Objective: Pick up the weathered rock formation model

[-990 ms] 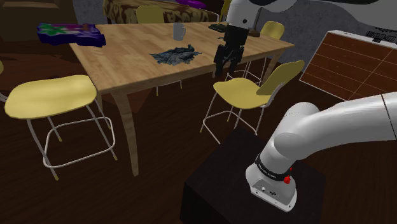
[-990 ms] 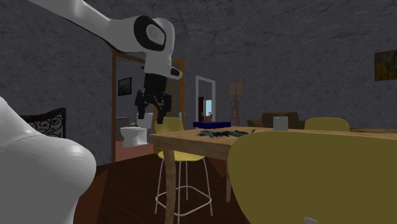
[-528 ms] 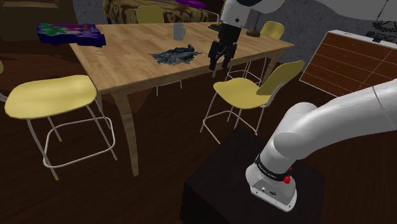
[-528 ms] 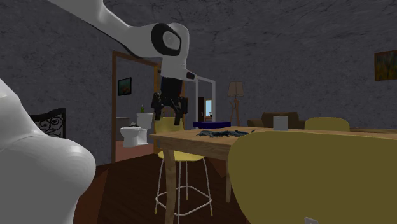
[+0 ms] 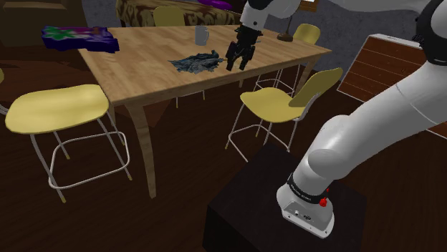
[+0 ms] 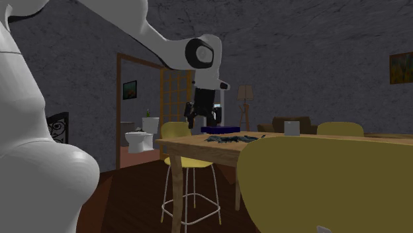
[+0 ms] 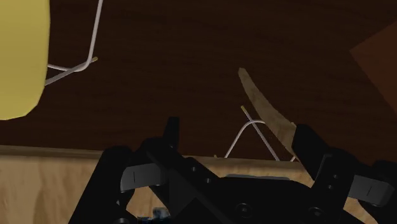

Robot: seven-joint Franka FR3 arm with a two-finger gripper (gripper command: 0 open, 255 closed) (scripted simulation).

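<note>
The tool (image 5: 235, 66) hangs wide open and empty just beside the grey-blue rock model (image 5: 197, 63), above the wooden surface (image 5: 143, 64).

A home's dining room: wooden table (image 5: 140, 75), yellow chairs (image 5: 59, 107), floor lamp (image 6: 245, 93), toilet (image 6: 139, 140) through a doorway (image 6: 120, 112).

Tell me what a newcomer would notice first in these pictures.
The white arm sweeps over the wooden table. Its black pincer hangs open just to the shoulder view's right of the dark, jagged rock formation model at mid-table. A bright yellow chair stands beside the table at the shoulder view's left.
</note>
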